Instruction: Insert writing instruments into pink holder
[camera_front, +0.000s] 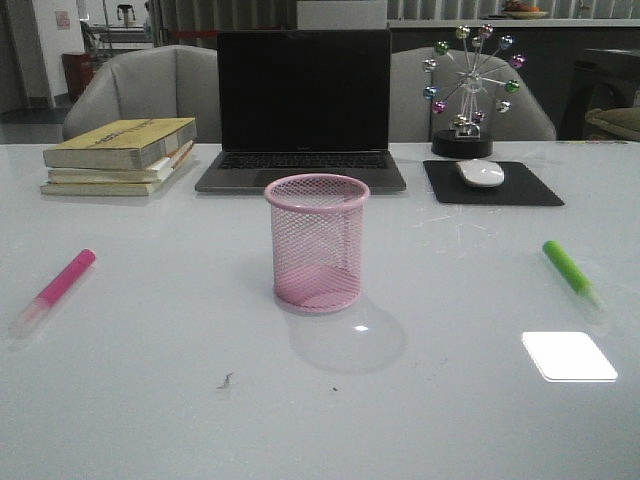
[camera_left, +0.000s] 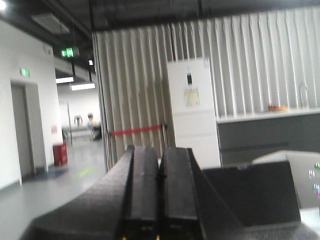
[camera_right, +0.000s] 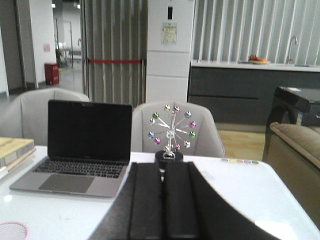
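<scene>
Both my left gripper (camera_left: 160, 200) and right gripper (camera_right: 162, 205) have jaws nearly shut; pink marker (camera_front: 55, 288) lies left, green marker (camera_front: 572, 271) right, pink holder (camera_front: 317, 243) upright between; I'd spread jaws first, grasp mid-barrel.

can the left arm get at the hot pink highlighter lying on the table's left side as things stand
Probably yes. The hot pink highlighter marker lies alone on bare white table, well apart from the pink wire-mesh cup and the stacked books. Nothing covers it. The left gripper is nearly shut and must open first.

2 markers (camera_front: 55, 290), 1 pink cup (camera_front: 317, 243), 3 books (camera_front: 118, 155), 1 laptop (camera_front: 303, 105).
</scene>
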